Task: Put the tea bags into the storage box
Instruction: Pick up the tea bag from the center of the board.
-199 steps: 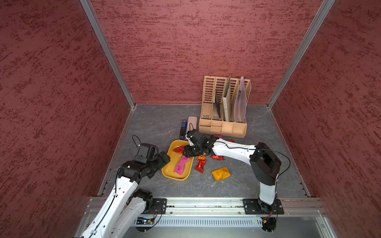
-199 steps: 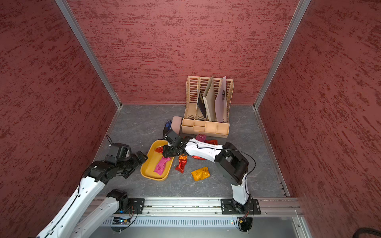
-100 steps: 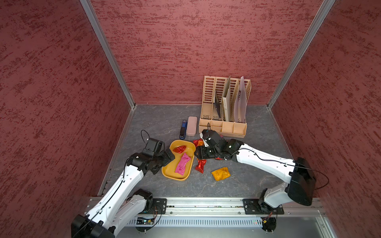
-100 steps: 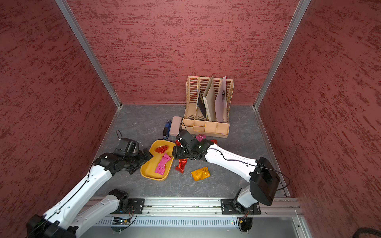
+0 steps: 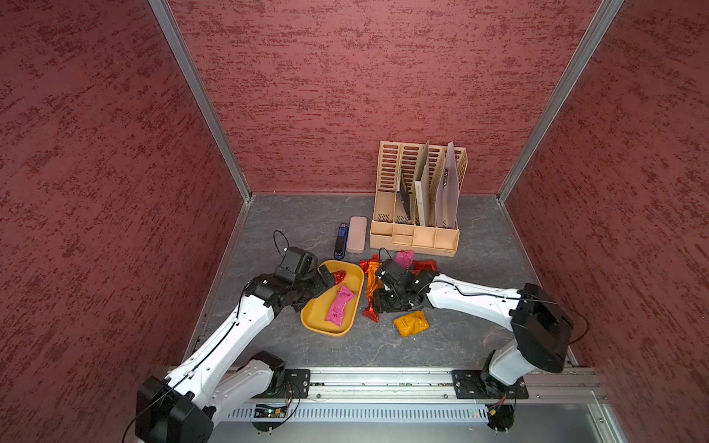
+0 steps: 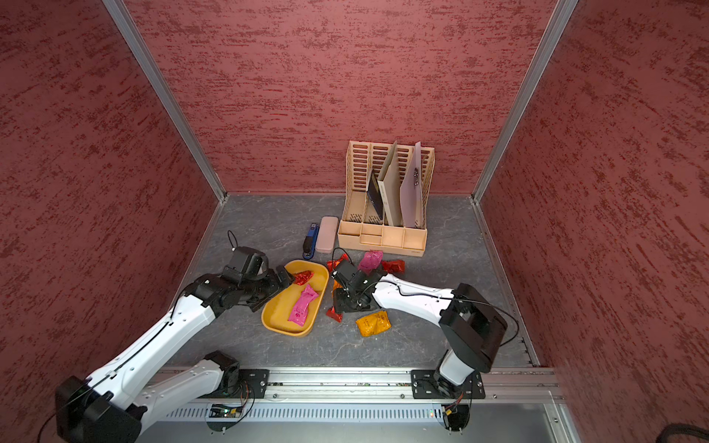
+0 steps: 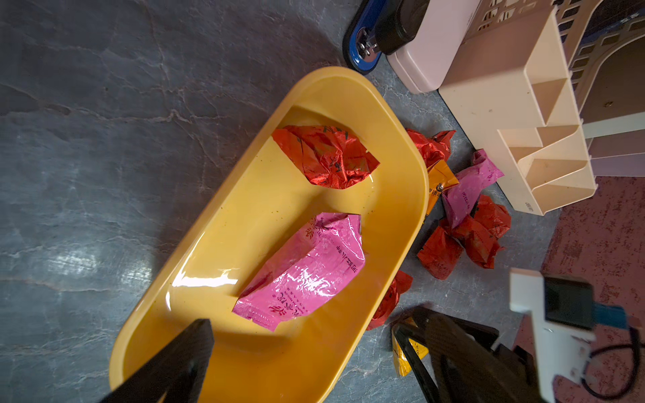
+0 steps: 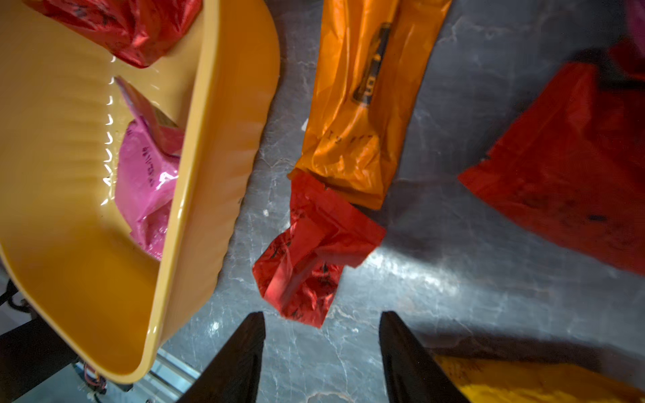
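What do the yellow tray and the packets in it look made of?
The tray: probably moulded plastic, smooth and glossy, with sharp glare streaks and a rounded rim. The pink packet and red packet: likely thin foil or metallised film, crinkled, creased and mirror-shiny.

The left arm [image 5: 230, 333] and the right arm [image 5: 472, 299] are being shown in white shells with black joints; black cables [image 5: 274, 241] are being carried along them; the right gripper [image 8: 321, 315] is being shown with tapered black fingers [image 8: 241, 359].
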`<action>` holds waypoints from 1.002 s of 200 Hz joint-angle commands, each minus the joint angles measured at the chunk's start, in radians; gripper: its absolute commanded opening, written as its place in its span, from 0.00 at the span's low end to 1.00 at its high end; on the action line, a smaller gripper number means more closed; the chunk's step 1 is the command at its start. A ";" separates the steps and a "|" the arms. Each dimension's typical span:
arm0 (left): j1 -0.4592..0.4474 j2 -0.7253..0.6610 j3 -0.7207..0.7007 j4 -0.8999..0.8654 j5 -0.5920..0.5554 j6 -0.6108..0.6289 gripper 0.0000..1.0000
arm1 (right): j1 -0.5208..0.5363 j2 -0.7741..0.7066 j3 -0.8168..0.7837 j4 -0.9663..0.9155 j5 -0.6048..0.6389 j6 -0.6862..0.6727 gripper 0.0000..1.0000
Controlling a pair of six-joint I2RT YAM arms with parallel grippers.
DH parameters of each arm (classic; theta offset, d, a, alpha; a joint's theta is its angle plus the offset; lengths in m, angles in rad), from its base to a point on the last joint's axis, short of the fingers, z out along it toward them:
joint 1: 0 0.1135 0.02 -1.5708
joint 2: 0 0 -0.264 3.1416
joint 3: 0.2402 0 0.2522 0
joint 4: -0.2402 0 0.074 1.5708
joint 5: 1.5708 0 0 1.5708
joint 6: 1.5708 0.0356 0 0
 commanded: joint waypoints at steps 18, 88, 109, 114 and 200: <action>-0.003 -0.138 -0.065 -0.088 -0.066 -0.058 1.00 | 0.003 0.079 0.097 -0.008 0.039 -0.006 0.59; -0.002 -0.251 -0.113 -0.155 -0.091 -0.109 1.00 | 0.002 0.162 0.124 -0.025 0.037 -0.021 0.42; -0.002 -0.249 -0.113 -0.148 -0.090 -0.111 1.00 | 0.002 0.152 0.111 -0.027 0.044 -0.017 0.32; -0.003 -0.248 -0.113 -0.146 -0.089 -0.110 1.00 | 0.003 0.147 0.108 -0.027 0.048 -0.017 0.29; -0.002 -0.183 -0.106 -0.064 -0.086 -0.071 1.00 | 0.002 -0.038 0.082 -0.116 0.109 -0.040 0.04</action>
